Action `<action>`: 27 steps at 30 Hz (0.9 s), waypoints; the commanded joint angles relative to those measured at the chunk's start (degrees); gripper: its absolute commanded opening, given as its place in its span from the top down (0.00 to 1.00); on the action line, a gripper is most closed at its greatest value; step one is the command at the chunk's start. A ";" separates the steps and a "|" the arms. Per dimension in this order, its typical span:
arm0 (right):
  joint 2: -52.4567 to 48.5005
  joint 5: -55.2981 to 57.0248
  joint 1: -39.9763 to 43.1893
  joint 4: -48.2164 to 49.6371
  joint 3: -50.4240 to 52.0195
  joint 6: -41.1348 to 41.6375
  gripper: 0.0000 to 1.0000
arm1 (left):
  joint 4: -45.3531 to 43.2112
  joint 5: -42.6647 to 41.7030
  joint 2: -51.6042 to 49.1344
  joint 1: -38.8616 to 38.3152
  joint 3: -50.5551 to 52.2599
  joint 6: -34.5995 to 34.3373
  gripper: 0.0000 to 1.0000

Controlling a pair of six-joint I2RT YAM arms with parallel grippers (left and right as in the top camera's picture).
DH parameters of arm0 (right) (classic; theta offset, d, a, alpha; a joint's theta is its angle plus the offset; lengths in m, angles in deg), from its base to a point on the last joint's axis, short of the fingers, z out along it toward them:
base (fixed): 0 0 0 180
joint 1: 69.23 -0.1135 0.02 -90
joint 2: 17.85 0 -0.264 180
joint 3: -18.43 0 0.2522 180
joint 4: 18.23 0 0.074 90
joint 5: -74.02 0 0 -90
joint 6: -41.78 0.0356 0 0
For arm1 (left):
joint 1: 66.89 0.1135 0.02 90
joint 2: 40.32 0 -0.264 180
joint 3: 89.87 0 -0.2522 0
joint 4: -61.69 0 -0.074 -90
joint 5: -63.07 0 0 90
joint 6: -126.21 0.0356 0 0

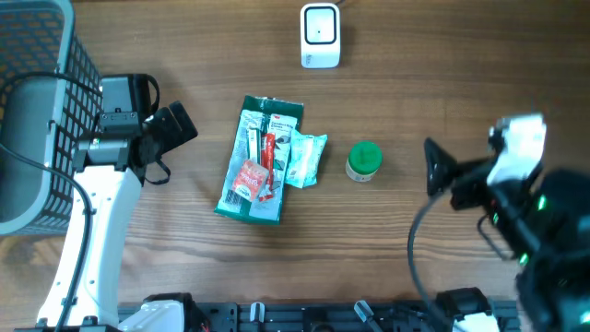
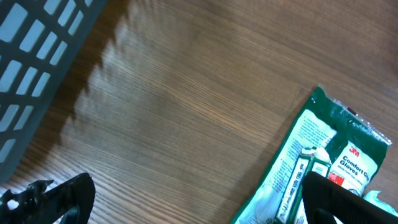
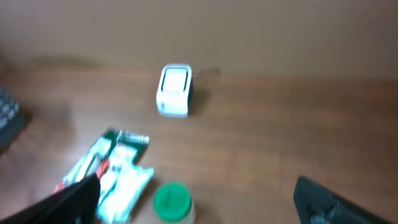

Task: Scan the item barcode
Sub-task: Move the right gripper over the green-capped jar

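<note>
The left fingers are wide open and hold nothing. They are at the left of the overhead picture, just beside the grey basket. The green glove pack lies flat on the tabletop in the middle of the picture. It is to the right of the left fingers and does not touch them. In the left wrist picture, one dark finger shows in front of the pack's lower part at the lower right.

The right fingers are wide open too and hold nothing. They are at the right of the overhead picture. A small jar with a green lid stands between them and the pack. A pale green packet lies against the pack's right edge. The white scanner stands at the top middle, well apart from both sets of fingers.
</note>
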 commanded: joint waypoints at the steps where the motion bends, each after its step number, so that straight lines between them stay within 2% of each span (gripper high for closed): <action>1: -11.34 -3.21 -0.02 -9.81 -15.10 0.87 0.00 | 0.04 0.50 -0.13 0.26 -0.28 0.68 0.00; 3: -16.68 -5.62 -0.02 -14.21 -21.16 0.90 0.00 | 0.02 0.50 -0.13 0.26 -0.28 0.68 0.00; 6: -22.29 -10.01 -0.02 -13.33 -24.85 0.90 0.00 | 0.04 0.52 -0.13 0.26 -0.28 0.68 0.00; 12: -29.86 -19.34 -0.02 -16.31 -24.81 0.92 0.00 | 0.04 0.50 -0.13 0.26 -0.28 0.68 0.00; 14: -32.13 -19.30 -0.02 -16.65 -24.46 5.40 0.00 | 0.02 0.52 -0.13 0.26 -0.28 0.70 0.00; 15: -33.24 -18.91 -0.02 -16.72 -24.30 7.61 0.01 | 0.04 0.50 -0.13 0.26 -0.28 0.68 0.00; 17: -36.02 -17.29 -0.31 -17.57 -23.69 13.27 0.10 | 0.04 0.52 -0.13 0.26 -0.28 0.68 0.00; 20: -39.01 -12.98 -1.90 -20.50 -23.65 15.30 0.11 | 0.04 0.52 -0.13 0.26 -0.28 0.70 0.00; 22: -40.98 -8.15 -3.67 -22.56 -23.65 18.14 0.09 | 0.02 0.50 -0.13 0.26 -0.28 0.70 0.00; 25: -43.85 -1.99 -7.15 -25.29 -23.65 20.92 0.01 | 0.04 0.52 -0.13 0.26 -0.28 0.68 0.00; 27: -45.51 -0.48 -9.25 -25.62 -23.65 22.14 0.00 | 0.02 0.52 -0.13 0.26 -0.28 0.70 0.00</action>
